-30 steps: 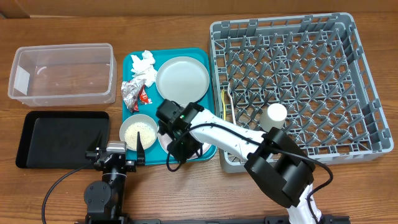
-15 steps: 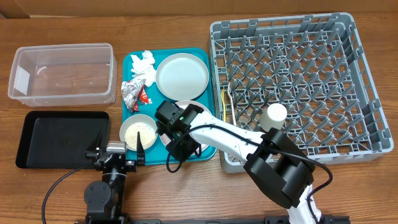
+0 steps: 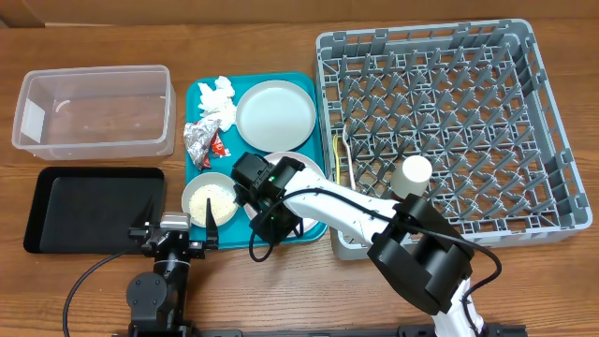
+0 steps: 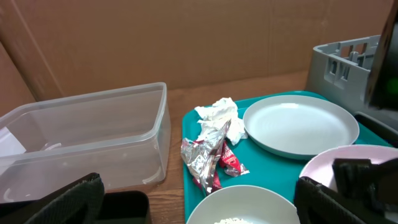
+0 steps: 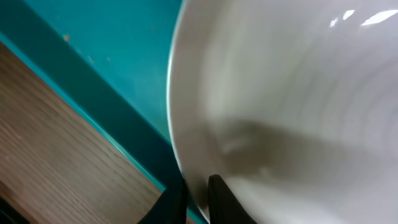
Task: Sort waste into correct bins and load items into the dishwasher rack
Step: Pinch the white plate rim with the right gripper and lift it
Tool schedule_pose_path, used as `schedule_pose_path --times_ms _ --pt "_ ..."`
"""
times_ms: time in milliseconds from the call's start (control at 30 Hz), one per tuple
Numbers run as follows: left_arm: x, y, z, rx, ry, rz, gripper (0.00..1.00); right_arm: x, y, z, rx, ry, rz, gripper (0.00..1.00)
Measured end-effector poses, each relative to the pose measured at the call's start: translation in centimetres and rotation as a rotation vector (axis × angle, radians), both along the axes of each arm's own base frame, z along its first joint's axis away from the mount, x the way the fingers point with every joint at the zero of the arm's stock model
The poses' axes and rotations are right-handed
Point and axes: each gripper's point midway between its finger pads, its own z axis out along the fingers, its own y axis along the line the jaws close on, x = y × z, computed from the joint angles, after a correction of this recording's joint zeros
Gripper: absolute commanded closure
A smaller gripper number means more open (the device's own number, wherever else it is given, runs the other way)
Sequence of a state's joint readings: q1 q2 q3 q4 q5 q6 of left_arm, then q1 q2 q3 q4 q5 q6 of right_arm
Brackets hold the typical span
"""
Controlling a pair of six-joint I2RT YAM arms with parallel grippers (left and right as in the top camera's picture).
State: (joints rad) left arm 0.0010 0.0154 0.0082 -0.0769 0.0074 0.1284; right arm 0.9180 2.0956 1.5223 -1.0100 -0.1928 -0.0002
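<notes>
The grey dishwasher rack (image 3: 487, 103) fills the table right of the teal tray (image 4: 267, 165). It holds a small white cup (image 3: 416, 171) standing among the pegs towards its front. A thin yellow utensil (image 3: 339, 154) lies along the side nearest the tray.

Left of the tray sits the clear tub (image 3: 94, 112), with the black tray (image 3: 89, 208) in front of it.

On the teal tray, a pale grey plate (image 3: 274, 115) takes the far right corner and a white plate (image 5: 280, 93) lies at the near right. The right gripper (image 5: 193, 198) is clamped on the white plate's near rim, one finger on either side of the edge.

The grey bowl (image 3: 187, 187), at the tray's near left corner, contains white rice (image 3: 211, 198). Crumpled tissue (image 3: 217, 98) sits in the far left corner. The foil wrapper (image 3: 197, 140) lies just in front of it, touching the red packet (image 3: 218, 146).

The left gripper (image 3: 177, 225) hovers just in front of the bowl, its fingers spread wide and holding nothing.
</notes>
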Motion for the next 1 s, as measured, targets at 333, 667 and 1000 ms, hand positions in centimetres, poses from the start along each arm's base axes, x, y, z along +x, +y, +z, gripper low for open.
schedule_pose_path --times_ms 333,667,1000 --pt "0.0 0.0 0.0 0.000 0.000 0.000 0.00 0.1 0.2 0.2 0.009 -0.003 0.004 0.96" --pt "0.0 0.0 0.0 0.000 0.000 0.000 0.00 -0.3 -0.9 0.1 -0.045 0.015 -0.018 0.96" --pt "0.0 0.0 0.0 0.000 0.000 0.000 0.00 -0.5 -0.6 0.2 -0.049 0.006 -0.016 0.67"
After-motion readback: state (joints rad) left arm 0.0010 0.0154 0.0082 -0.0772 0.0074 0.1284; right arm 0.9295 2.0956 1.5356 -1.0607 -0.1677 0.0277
